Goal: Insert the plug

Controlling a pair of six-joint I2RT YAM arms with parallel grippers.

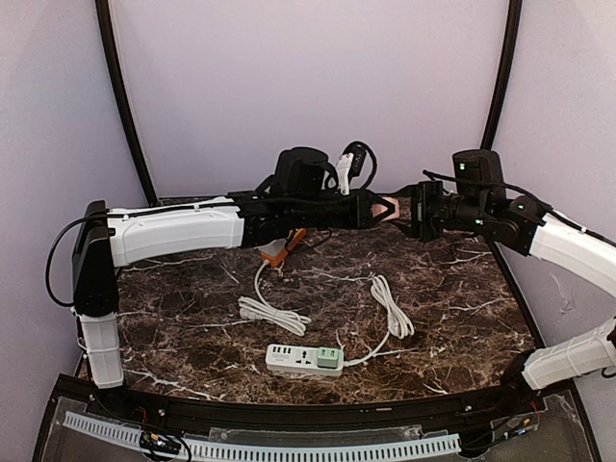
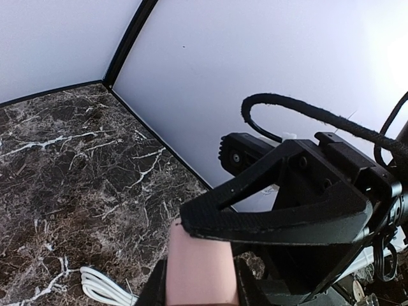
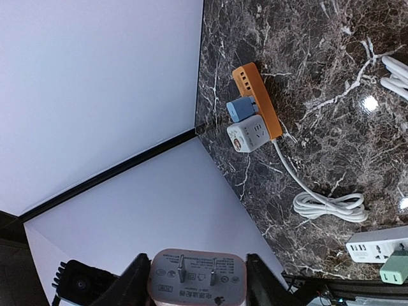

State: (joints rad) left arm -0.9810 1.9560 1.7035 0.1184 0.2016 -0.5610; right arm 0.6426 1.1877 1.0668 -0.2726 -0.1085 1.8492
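Plug: pink plug (image 3: 196, 278) held up in mid-air between the two arms, well above the tabletop (image 1: 452, 289); its two metal prongs show bare
Left claw (image 1: 377, 208): clenched on one end of the plug
Right claw (image 1: 402, 214): fingers on both sides of the plug, opening to let it go
Sockets: white power strip (image 1: 303, 359) near the front edge, well apart from the plug; orange power strip (image 3: 257, 99) towards the back
Progress: plug is lifted, looks mid-handover; insertion not begun; carrying down, aligning the prongs and pressing in remain
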